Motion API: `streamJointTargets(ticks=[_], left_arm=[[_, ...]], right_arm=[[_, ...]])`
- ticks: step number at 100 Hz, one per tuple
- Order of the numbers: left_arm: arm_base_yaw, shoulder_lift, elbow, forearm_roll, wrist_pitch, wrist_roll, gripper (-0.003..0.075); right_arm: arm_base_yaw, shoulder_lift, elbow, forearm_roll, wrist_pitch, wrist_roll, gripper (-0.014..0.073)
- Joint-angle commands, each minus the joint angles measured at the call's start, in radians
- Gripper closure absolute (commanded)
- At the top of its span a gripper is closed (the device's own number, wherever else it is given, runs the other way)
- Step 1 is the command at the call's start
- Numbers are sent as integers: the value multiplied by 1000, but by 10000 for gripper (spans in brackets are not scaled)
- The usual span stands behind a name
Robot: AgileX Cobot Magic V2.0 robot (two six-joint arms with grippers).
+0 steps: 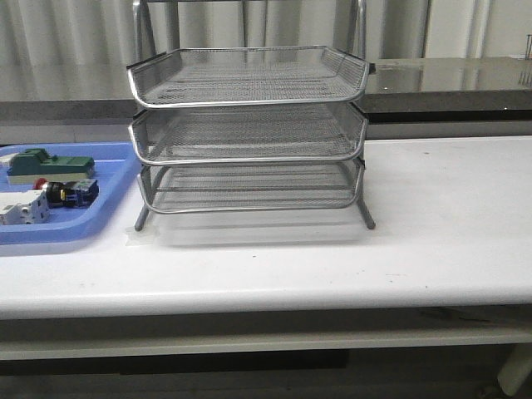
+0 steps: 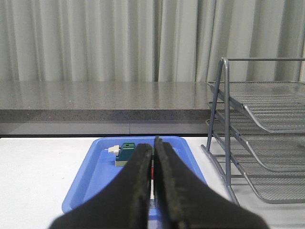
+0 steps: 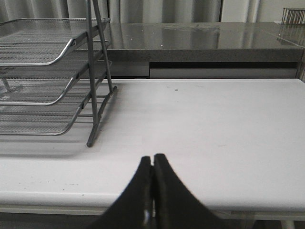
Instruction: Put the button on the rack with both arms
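Observation:
The button (image 1: 71, 193), with a black-and-blue body and a red head, lies on its side in the blue tray (image 1: 100, 224) at the left. The rack (image 1: 249, 125), three silver mesh tiers, stands mid-table with all tiers bare. Neither arm shows in the front view. In the left wrist view my left gripper (image 2: 153, 145) is shut and empty, held above the table short of the tray (image 2: 90, 176). Its fingers hide the button except for a red sliver in the slit between them. In the right wrist view my right gripper (image 3: 153, 160) is shut and empty over the table's front edge, right of the rack (image 3: 47, 62).
A green block component (image 1: 46, 164) and a white boxy component (image 1: 21, 209) lie in the blue tray beside the button. The green block also shows in the left wrist view (image 2: 127, 151). A grey counter (image 1: 449, 79) runs behind the white table (image 1: 449, 216).

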Motion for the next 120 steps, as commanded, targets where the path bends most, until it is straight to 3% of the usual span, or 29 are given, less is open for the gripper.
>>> streamJointTargets(ticks=[1,72,104,120], left_arm=[[1,-33,46,1,-84,-8,716],[1,-33,46,1,-84,-8,716],[1,-33,46,1,-84,-8,716],[1,-33,46,1,-84,-8,716]], right_arm=[[-6,-20,-18,1,-77,-7,653],[-6,-20,-18,1,-79,-7,653],[-6,-20,-23,1,-199,-7,653],[-6,-10,-90,8,-143,-3,653]])
